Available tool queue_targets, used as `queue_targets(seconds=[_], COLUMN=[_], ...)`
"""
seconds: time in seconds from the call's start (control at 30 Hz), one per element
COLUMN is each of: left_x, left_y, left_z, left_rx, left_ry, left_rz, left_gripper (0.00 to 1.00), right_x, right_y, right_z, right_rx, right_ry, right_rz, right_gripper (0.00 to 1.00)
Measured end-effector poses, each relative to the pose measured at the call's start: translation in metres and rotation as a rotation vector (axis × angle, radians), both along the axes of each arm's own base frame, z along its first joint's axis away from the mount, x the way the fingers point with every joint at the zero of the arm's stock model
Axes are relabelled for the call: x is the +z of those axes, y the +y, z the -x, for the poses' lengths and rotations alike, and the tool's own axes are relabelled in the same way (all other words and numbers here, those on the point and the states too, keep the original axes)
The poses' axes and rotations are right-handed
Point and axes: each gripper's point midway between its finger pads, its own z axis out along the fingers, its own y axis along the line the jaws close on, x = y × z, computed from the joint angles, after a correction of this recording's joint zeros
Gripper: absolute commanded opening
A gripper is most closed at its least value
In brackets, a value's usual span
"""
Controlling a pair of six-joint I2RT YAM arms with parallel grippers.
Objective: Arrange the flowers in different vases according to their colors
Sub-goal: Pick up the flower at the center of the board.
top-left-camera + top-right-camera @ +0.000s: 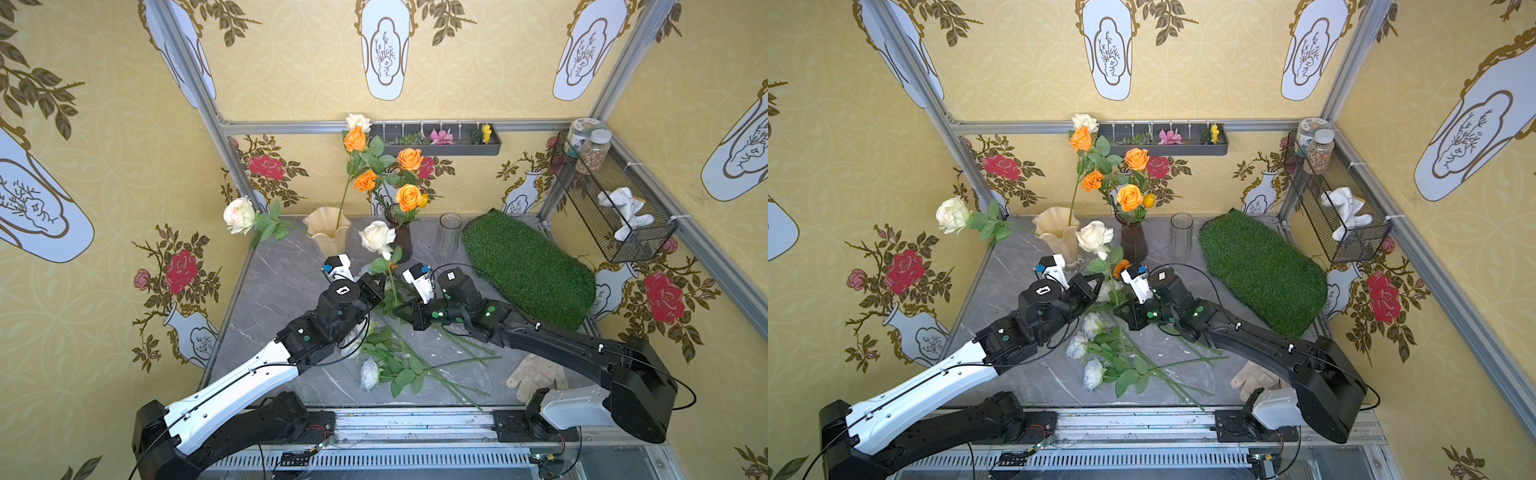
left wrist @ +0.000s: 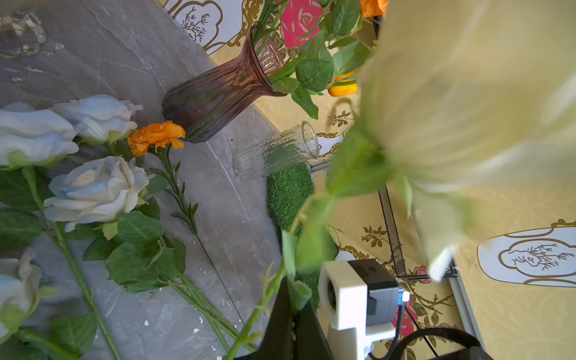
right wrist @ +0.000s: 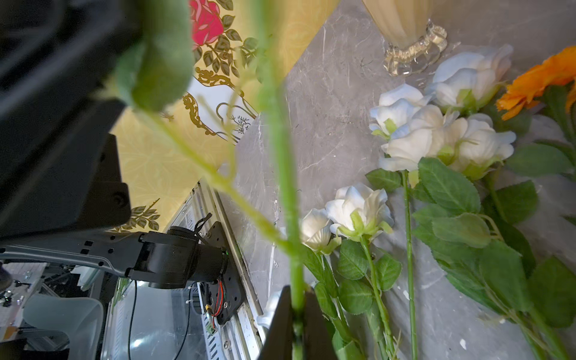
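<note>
- Cream-white rose [image 1: 377, 237] stands upright over the middle of the grey marble surface [image 1: 274, 299]. In both top views its bloom sits just in front of the dark purple vase [image 1: 404, 241].
- Left jaws: pressed together on that rose's green stem, close under the bloom. In the left wrist view the stem runs up between the black fingers [image 2: 279, 324].
- Right jaws: clamped on the same stem, further from the bloom. In the right wrist view the stem is pinched between the fingers [image 3: 280, 327].
- Pale blue-white roses [image 1: 369, 374] lie flat on the surface beneath both arms. A loose orange marigold [image 2: 156, 137] lies beside them, near the purple vase's foot.
- Purple vase holds orange roses [image 1: 409, 197].
- Cream-yellow ruffled vase [image 1: 326, 232] holds one tall cream rose [image 1: 355, 139]. Another cream rose [image 1: 240, 215] leans out from it toward the left wall.
- Clear glass cylinder [image 1: 451, 232] stands between the purple vase and the grass mat [image 1: 528, 266].
</note>
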Motion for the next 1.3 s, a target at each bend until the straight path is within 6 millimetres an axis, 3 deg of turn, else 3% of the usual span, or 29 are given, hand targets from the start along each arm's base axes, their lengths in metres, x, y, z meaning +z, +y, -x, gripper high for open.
queue_targets(seconds=[0.13,0.27,0.3,0.57,0.73,1.17,1.23,1.3], left_x=[-0.004,-0.008,-0.009,-0.004,0.002,0.006,0.004,-0.001], left_y=[0.002,0.002,0.001,-0.014,-0.028,-0.042,-0.041,-0.037], left_z=[0.001,0.003,0.004,0.019,0.024,0.016,0.017,0.019], left_rx=[0.002,0.001,-0.010,-0.110,-0.164,-0.186,-0.187,-0.180], left_ry=[0.003,0.010,0.011,-0.016,-0.038,-0.066,-0.067,-0.062], left_rz=[0.001,0.009,0.012,0.036,0.026,0.006,0.009,0.005], left_gripper=[0.22,0.98,1.00,0.97,0.79,0.49,0.49,0.55], right_x=[0.009,0.018,0.021,0.030,0.028,0.019,0.020,0.026], right_y=[-0.003,-0.002,-0.002,0.001,0.000,-0.012,-0.012,-0.011], right_z=[-0.001,0.002,0.004,0.015,0.020,0.026,0.027,0.029], right_rx=[-0.015,0.011,0.022,0.097,0.117,0.088,0.086,0.103], right_ry=[-0.013,-0.015,-0.014,0.013,0.039,0.108,0.114,0.099], right_rz=[0.000,0.011,0.011,0.040,0.051,0.100,0.099,0.082], right_gripper=[0.00,0.00,0.00,0.00,0.00,0.00,0.00,0.00])
